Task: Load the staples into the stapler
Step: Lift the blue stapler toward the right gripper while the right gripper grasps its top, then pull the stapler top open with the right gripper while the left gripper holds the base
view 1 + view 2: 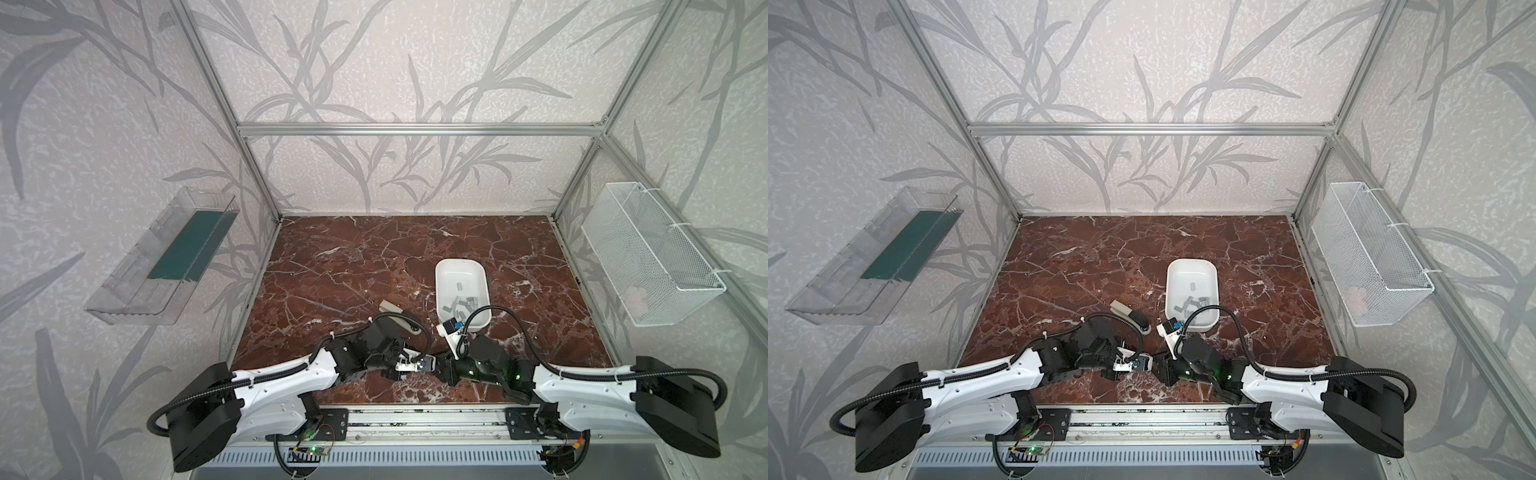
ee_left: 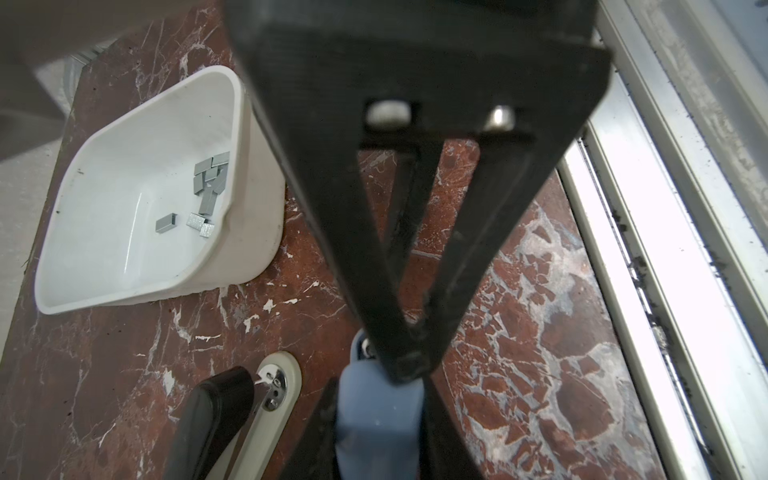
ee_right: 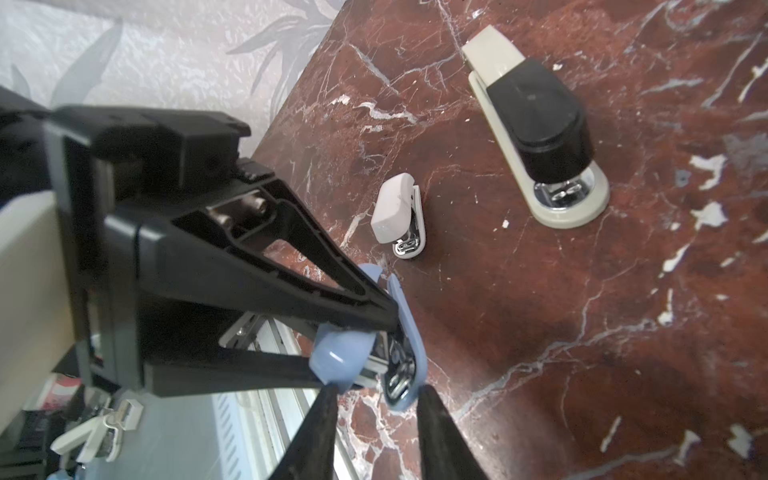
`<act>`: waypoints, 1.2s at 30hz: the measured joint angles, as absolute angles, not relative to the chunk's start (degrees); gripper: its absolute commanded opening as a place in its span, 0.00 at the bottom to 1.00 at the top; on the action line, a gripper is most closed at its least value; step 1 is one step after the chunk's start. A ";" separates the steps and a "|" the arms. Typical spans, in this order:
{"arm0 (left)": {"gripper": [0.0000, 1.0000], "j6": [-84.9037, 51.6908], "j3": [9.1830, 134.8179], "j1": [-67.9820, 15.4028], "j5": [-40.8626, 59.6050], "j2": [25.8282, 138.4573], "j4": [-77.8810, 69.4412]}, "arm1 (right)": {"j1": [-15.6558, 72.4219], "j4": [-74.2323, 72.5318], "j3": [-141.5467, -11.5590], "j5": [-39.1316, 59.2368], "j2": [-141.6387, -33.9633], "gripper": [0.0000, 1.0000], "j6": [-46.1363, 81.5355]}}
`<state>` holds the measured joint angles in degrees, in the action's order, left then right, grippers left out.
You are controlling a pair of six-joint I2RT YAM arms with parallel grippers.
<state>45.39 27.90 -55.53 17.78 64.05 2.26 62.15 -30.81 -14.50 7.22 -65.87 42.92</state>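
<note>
Pinching the blue stapler (image 3: 338,359) between them, the left gripper (image 2: 409,368) is nearly closed on its top, the right gripper (image 3: 376,388) part-open around its base. Only the right wrist view shows a white stapler (image 3: 399,216). Farther off lie a beige stapler (image 1: 390,306), then staples (image 1: 461,302) in the tub (image 1: 457,268).

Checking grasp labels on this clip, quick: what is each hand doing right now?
Left hand: closed, holding the blue stapler.
Right hand: closed, holding the same blue stapler.
</note>
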 measured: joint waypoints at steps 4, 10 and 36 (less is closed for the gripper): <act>0.00 45.32 27.86 -55.46 17.34 62.72 1.96 | 62.22 -32.64 -13.87 6.94 -65.17 0.30 46.78; 0.00 45.01 26.76 -55.59 17.61 59.86 -0.75 | 62.19 -32.88 -11.99 3.97 -60.82 0.25 50.09; 0.00 43.79 24.49 -55.64 22.02 57.21 -5.78 | 62.30 -38.02 -11.44 3.95 -62.19 0.20 55.51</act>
<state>43.79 24.49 -55.64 22.02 57.21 -5.78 62.30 -38.02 -11.44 3.95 -62.19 55.51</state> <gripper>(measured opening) 0.272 0.216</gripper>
